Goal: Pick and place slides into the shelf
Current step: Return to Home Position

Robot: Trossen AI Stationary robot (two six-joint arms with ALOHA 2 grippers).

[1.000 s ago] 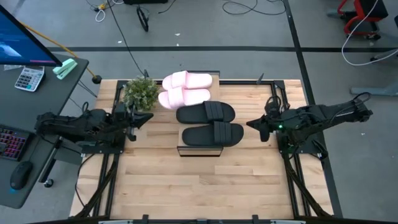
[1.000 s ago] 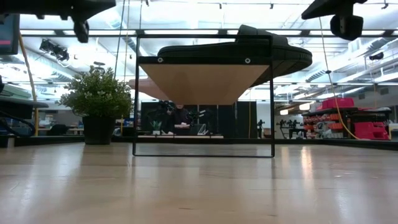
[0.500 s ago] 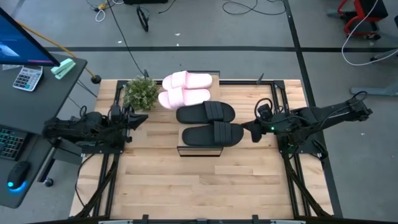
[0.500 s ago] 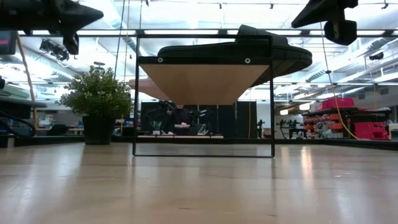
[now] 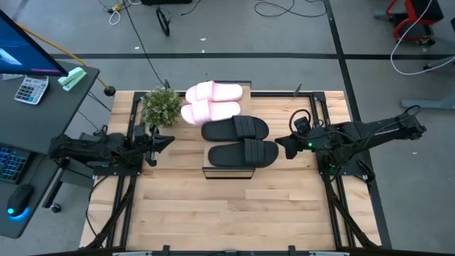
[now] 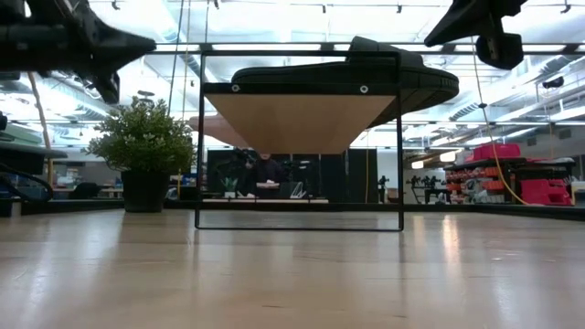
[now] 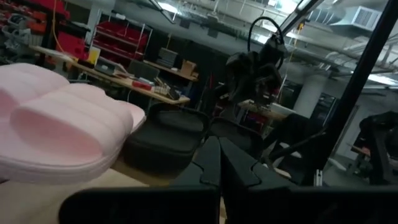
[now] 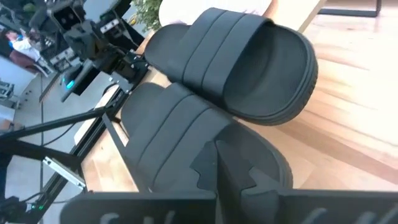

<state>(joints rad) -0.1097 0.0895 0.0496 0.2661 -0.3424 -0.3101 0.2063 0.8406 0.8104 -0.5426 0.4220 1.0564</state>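
1. The pink slides (image 5: 212,102) lie at the far end of the shelf (image 6: 292,119). The black slides (image 5: 238,141) lie side by side nearer its front end.
2. The left end effector (image 5: 169,138) hangs above the bench (image 5: 227,213), near a potted plant (image 5: 161,106). Its fingers are pressed together and hold nothing.
3. The right end effector (image 5: 279,144) hovers just beside the black slides, likewise closed and empty.

Wooden table (image 5: 227,213): carries the shelf (image 6: 297,119) at centre, running toward 12 o'clock, and a potted plant (image 5: 161,105) at 10 o'clock of it. Shelf top: pink pair (image 5: 212,102) of slides side by side at the 12 o'clock end, black pair (image 5: 238,140) at the 6 o'clock end, all flat.
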